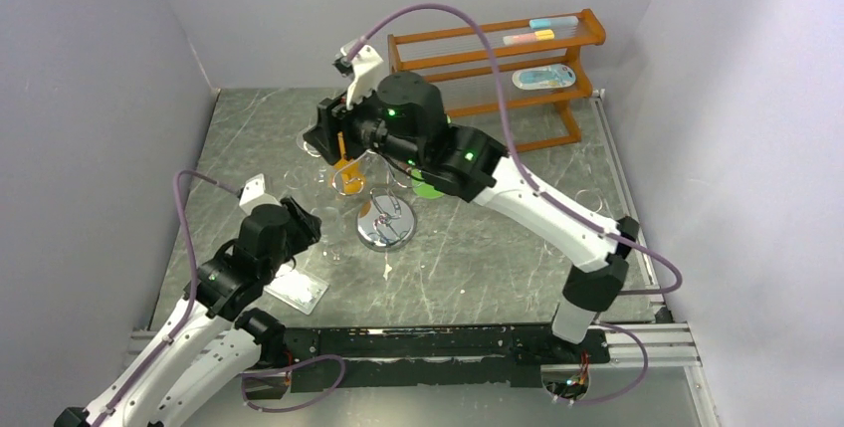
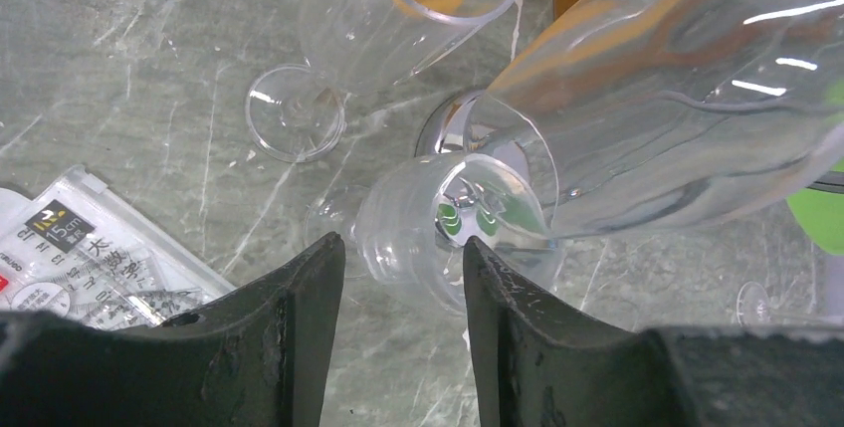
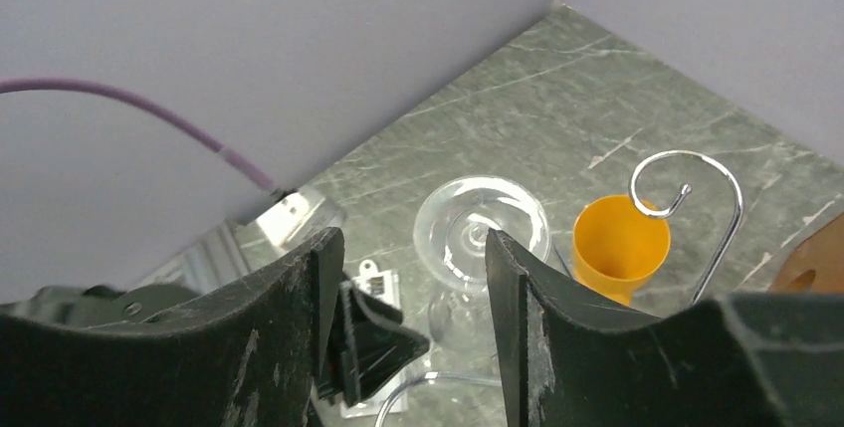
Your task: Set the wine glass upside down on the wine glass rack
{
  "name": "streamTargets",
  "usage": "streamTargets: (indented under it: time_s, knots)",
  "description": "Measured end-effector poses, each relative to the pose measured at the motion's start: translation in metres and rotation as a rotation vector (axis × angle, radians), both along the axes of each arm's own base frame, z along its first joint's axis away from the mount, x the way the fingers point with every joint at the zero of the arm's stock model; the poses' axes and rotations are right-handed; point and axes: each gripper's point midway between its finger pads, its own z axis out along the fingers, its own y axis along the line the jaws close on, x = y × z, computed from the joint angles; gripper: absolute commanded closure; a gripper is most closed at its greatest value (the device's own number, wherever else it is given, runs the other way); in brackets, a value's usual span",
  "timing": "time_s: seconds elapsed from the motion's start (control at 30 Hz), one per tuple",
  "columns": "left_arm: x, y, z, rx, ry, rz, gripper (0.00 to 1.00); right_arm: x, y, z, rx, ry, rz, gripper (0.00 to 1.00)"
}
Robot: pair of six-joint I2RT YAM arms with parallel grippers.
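Observation:
In the right wrist view a clear wine glass (image 3: 481,226) stands upright, rim uppermost, just beyond my open right gripper (image 3: 408,243); the fingers do not touch it. A chrome curled arm of the wine glass rack (image 3: 689,188) shows to its right. The rack's round shiny base (image 1: 386,221) sits mid-table and also shows in the left wrist view (image 2: 450,130). My left gripper (image 2: 403,248) is open and empty, its tips at a small clear glass (image 2: 428,233). A large clear bowl (image 2: 677,99) fills that view's upper right. From above, the right gripper (image 1: 323,138) is left of the rack and the left gripper (image 1: 307,223) is near its base.
An orange cup (image 3: 617,243) stands beside the rack (image 1: 348,178). Another clear glass (image 2: 294,113) stands nearby. A plastic ruler packet (image 2: 80,258) (image 1: 297,290) lies by the left gripper. A brown wooden shelf (image 1: 498,59) stands at the back right. A green object (image 1: 428,188) lies under the right arm.

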Motion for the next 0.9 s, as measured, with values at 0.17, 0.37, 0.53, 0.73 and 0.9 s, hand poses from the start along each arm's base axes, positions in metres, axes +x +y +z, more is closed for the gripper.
streamTargets:
  time_s: [0.17,0.37,0.53,0.73,0.9]
  knots:
    - [-0.001,0.001,0.004,-0.030,-0.019,0.012,0.47,0.015,0.018,-0.013,-0.047,-0.034,-0.033,0.43]
    - [-0.001,0.001,0.004,-0.033,-0.018,0.020,0.48,0.017,0.033,-0.033,-0.097,-0.046,-0.029,0.44]
    - [0.001,0.001,0.001,-0.025,-0.005,0.028,0.49,0.011,0.040,-0.045,-0.139,-0.060,-0.005,0.45]
    - [0.002,0.001,-0.002,-0.026,0.003,0.036,0.48,0.003,0.043,-0.059,-0.203,-0.076,0.025,0.46]
    - [0.003,0.001,-0.003,-0.032,-0.001,0.040,0.47,0.001,0.044,-0.065,-0.225,-0.082,0.033,0.48]
